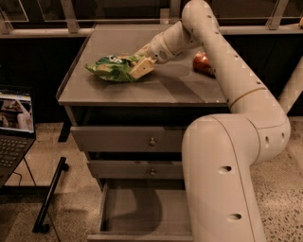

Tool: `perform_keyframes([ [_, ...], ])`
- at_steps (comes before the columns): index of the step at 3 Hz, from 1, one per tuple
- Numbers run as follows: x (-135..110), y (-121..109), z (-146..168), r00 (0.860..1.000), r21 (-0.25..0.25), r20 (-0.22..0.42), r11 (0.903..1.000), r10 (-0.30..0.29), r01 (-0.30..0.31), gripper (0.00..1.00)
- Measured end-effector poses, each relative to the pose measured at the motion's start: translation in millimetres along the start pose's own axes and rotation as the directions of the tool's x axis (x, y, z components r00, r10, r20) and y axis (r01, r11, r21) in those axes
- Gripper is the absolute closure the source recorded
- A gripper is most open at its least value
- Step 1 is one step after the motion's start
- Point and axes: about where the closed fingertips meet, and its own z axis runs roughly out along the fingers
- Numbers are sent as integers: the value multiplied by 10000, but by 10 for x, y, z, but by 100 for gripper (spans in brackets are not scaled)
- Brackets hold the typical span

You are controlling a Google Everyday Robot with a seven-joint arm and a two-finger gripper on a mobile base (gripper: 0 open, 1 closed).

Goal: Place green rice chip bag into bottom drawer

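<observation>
Grey desk (pixel 156 90) with two closed, knobbed drawers (pixel 118 139), standing on a speckled terrazzo floor (pixel 284 189) before dark windows (pixel 118 9) with pale frames. An open laptop (pixel 14 127) glows at left; lighting is dim. The end effector (pixel 142 66) sits over the desk top.

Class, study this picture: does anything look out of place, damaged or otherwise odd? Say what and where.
The green rice chip bag lies crumpled on the cabinet top, with the end effector at its right end. The bottom drawer stands pulled out while both drawers above are shut. Nothing looks spilled.
</observation>
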Motion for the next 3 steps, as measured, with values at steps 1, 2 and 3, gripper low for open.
perform_keyframes([
  [1, 0, 0, 1, 10000, -1, 0, 10000, 0, 0, 100],
  [2, 0, 1, 5, 10000, -7, 1, 10000, 0, 0, 100],
  [3, 2, 100, -57, 9999, -115, 90, 9999, 77, -76, 100],
])
